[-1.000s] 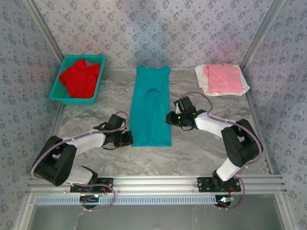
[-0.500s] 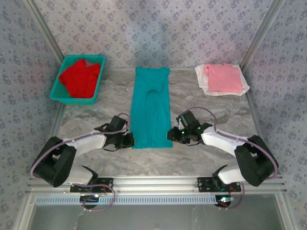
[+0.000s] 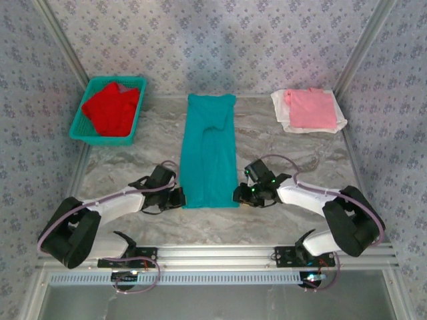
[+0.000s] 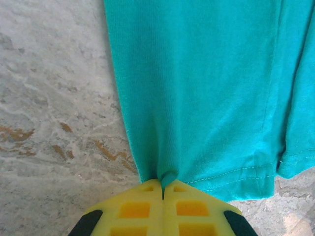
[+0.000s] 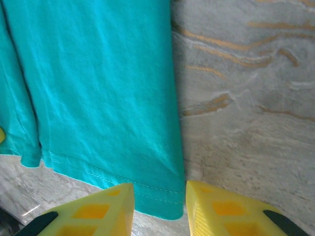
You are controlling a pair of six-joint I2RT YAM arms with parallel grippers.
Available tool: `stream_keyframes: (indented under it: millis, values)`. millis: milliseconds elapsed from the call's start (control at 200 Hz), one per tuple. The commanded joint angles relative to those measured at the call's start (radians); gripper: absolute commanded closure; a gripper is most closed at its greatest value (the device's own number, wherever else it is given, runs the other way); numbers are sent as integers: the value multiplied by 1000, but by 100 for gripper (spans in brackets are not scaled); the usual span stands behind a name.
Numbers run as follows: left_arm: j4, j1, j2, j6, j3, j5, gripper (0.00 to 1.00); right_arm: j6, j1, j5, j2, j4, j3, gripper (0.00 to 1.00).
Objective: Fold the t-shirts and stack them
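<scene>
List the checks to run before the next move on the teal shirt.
1. Left gripper shut on the teal shirt's near left corner: ok.
2. Right gripper shut on the near right corner: not ok. Its jaws are open, with the corner between them.
3. Teal shirt lying flat as a long strip: ok.
4. Left grip holding every layer of the hem: cannot tell.
5. Pink shirt apart from the teal shirt: ok.
6. Red shirt in the basket, apart from the teal shirt: ok.
</scene>
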Motion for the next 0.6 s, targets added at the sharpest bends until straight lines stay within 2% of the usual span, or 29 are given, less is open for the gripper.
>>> stream_keyframes:
  millis: [0,170,450,595]
  values:
    - [-25,-17,-9,-23,-23,-34,100,20,11,11,8,-36,-25,64]
    - [-20,-30,2,-28,-25,-39,100,4,22,-4,67,8,-5,69]
    - [-32,-30,-16,-24,-21,-51,100,-6,24,-31,120,65,26,93]
    - [-32,-29,-38,-30,-32,-55,100,-23,19,-19,91,49,23,100]
